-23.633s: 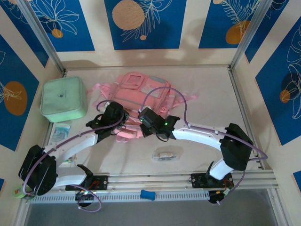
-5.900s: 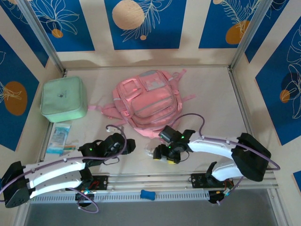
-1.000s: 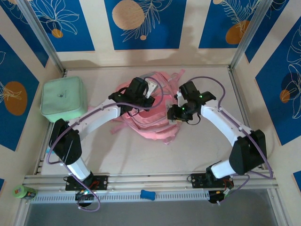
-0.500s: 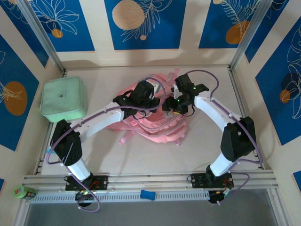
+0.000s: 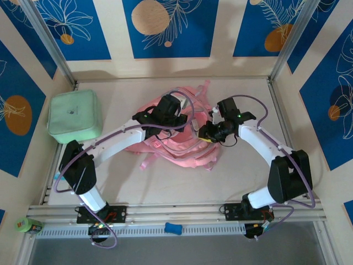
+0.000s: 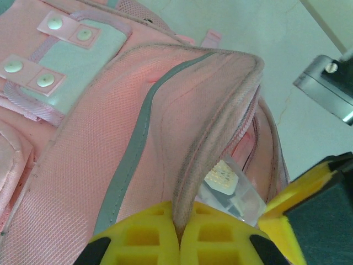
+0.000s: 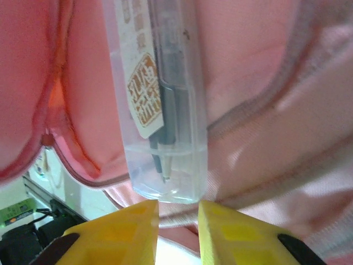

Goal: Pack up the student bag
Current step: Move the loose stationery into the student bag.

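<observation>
Bag (image 5: 182,150) on tabletop (image 5: 165,187), right of green case (image 5: 74,117); left fingers (image 6: 146,234) clamped on its opening rim. Right fingers (image 7: 118,229) slightly apart, empty, just behind the clear pen box (image 7: 160,110). I'd nudge it fully in before releasing the rim.

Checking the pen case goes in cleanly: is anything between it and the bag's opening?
Nothing visible. The left gripper pinches the bag's rim up, and the case already sits in the gap, just past the right gripper.
</observation>
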Tool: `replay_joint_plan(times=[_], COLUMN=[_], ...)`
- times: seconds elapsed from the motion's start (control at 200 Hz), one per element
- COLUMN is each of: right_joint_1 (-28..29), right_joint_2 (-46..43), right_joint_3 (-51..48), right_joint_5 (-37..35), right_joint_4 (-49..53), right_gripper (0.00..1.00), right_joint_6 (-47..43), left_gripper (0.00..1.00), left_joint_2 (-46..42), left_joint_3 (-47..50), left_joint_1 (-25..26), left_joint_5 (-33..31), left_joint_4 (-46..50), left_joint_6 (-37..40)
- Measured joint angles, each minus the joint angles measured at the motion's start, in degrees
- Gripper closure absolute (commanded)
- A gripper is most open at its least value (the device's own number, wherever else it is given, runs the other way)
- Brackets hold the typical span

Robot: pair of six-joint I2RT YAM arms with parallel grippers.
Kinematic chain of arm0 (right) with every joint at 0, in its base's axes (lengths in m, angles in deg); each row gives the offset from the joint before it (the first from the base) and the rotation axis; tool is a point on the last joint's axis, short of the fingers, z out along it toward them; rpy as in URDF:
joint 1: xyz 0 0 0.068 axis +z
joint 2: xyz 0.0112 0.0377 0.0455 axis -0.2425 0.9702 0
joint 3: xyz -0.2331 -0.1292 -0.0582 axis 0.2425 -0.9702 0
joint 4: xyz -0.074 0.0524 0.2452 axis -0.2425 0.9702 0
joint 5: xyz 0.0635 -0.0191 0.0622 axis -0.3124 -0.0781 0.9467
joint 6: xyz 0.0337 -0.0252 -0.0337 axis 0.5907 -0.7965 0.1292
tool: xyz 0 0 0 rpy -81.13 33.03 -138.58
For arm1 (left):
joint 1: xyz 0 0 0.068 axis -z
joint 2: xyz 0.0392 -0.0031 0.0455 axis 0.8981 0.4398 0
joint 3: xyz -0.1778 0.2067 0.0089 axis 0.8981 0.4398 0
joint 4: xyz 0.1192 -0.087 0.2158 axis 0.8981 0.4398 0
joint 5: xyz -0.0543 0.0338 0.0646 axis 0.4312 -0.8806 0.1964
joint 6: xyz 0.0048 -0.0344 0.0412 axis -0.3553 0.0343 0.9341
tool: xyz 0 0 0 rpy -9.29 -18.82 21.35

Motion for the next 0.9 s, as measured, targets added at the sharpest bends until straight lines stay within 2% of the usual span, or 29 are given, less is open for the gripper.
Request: replay_joint_plan(times=[0.06,0.3,0.54,0.68,0.9], right_joint_1=[0.3,4.3,9.3,7.2,3.7], right_joint_2=[1.2,6.0,6.9,2.9,0.7], right_joint_3=[0.1,0.7,-0.6,-5.2,-6.6], right_joint_5=[1.0,3.8,5.6,5.1,1.4], right_joint_4=[-2.1,-10.6,-22.6,-24.7,-25.0], right_gripper=[0.82,0.85,0.82,0.82,0.87], right_joint_6=[0.9,7.0,12.7,13.5,13.6], left_gripper=[1.00,1.00,1.00,1.00,1.00], left_joint_2=[0.0,0.0,0.0,-0.1,0.0], left_joint_3=[0.0,-0.1,-0.3,-0.3,-0.3], left_joint_1=[0.0,-0.1,-0.2,-0.3,-0.3], left_joint_5=[0.0,-0.5,-1.7,-1.5,-0.9], left_joint_4=[0.0,0.0,-0.3,-0.2,-0.3], left_joint_6=[0.0,-1.3,-3.0,-3.0,-3.2])
